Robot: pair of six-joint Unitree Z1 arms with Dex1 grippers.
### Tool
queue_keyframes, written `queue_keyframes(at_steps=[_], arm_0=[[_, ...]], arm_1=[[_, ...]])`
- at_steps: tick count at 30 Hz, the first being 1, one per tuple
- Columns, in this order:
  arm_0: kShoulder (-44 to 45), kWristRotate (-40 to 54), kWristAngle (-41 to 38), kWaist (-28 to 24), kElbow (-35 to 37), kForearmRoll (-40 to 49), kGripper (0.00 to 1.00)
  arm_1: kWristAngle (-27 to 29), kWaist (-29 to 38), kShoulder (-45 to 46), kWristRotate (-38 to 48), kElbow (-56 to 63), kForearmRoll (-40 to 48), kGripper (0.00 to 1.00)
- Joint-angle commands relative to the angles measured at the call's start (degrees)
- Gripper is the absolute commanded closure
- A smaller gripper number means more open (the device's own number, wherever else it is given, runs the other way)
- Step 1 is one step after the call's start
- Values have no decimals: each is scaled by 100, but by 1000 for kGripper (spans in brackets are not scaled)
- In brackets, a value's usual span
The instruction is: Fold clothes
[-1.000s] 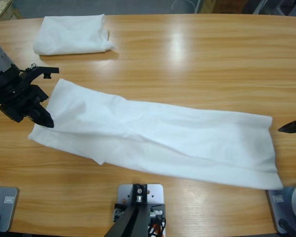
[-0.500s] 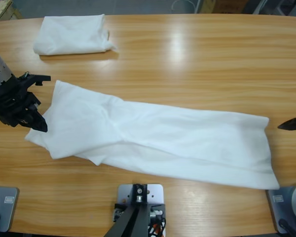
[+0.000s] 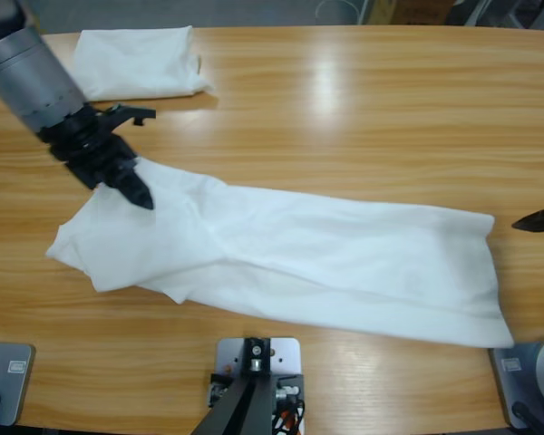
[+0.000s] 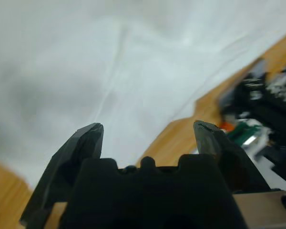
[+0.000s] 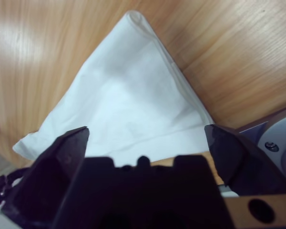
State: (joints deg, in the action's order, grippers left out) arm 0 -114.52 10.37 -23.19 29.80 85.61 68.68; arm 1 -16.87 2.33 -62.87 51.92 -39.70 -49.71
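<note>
Lengthwise, the white shirt (image 3: 290, 254) lies half-folded and rumpled, both claws spread, left claw (image 3: 131, 186) above it.

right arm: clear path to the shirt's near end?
Probably yes. The right gripper is open and looks straight down on the shirt's corner, with only bare table around it. Nothing lies between. The left gripper is at the far end.

High view straight down on table (image 3: 344, 91), both wrist views close — sharing the white shirt (image 3: 290, 254).
</note>
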Motion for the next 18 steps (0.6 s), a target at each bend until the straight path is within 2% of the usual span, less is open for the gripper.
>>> queue_keyframes(at_steps=[1, 18], arm_0=[[-1049, 397, -1078, -140, 333, -137, 276], [-1575, 422, -724, 96, 270, -601, 268]], arm_1=[[-20, 30, 170, -95, 177, 156, 0], [-18, 30, 242, -119, 287, 349, 4]])
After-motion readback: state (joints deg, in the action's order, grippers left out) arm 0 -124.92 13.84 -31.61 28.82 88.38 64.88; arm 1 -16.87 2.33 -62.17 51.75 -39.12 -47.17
